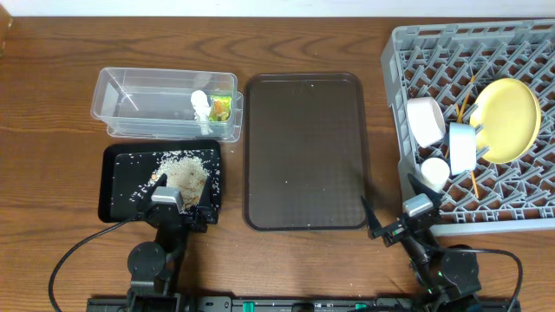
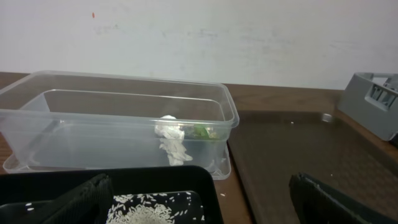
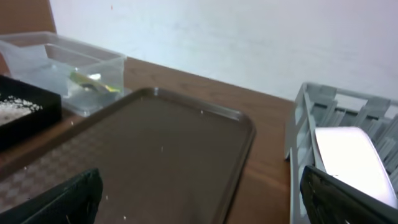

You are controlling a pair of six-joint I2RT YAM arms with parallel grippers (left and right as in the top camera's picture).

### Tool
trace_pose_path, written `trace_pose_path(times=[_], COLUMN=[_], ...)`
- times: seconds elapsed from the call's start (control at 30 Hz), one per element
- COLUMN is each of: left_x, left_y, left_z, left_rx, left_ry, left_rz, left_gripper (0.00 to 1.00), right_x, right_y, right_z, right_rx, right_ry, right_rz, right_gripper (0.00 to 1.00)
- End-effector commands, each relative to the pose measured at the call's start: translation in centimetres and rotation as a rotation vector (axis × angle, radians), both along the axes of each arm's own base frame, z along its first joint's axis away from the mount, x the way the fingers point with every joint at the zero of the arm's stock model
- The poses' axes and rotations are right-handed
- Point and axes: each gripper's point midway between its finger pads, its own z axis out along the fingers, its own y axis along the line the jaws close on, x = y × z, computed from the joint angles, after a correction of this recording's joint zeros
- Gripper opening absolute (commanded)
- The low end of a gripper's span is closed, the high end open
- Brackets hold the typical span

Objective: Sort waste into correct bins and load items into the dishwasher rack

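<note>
The clear tub [image 1: 130, 104] holds the white crumpled scrap [image 1: 200, 103] and the green-and-orange wrapper [image 1: 222, 107]. They also show in the left wrist view, scrap [image 2: 171, 140] and wrapper [image 2: 202, 131]. The black tray [image 1: 119, 186] holds a heap of rice crumbs [image 1: 184, 170]. The grey rack [image 1: 416, 52] holds the yellow plate [image 1: 507, 120], the pinkish-white bowl [image 1: 426, 120], the light blue bowl [image 1: 462, 147], the white cup [image 1: 435, 172] and the chopsticks [image 1: 474, 185]. My left gripper [image 1: 180, 196] is open and empty over the black tray's near edge. My right gripper [image 1: 395, 215] is open and empty by the rack's front left corner.
A dark brown serving tray [image 1: 303, 147] lies between the bins and the rack, with a few stray crumbs on it. Single crumbs lie on the wood beside the black tray. The rack's left wall [image 3: 297, 124] stands close to my right finger.
</note>
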Motion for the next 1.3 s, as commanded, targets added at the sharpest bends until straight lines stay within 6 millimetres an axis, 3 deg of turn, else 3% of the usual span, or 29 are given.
trace_pose_path(times=[0.0, 1.27], left_x=[0.01, 0.01], left_y=[0.09, 0.09], left_z=[-0.82, -0.82], left_rx=[0.010, 0.010], left_ry=[0.017, 0.017], left_rz=[0.003, 0.003], left_gripper=[0.93, 0.93], right_x=[0.00, -0.01], right_y=[-0.10, -0.11], right_z=[0.47, -0.01], right_rx=[0.002, -0.004], right_ry=[-0.022, -0.003], right_rz=[0.000, 0.000], right_gripper=[0.99, 0.99])
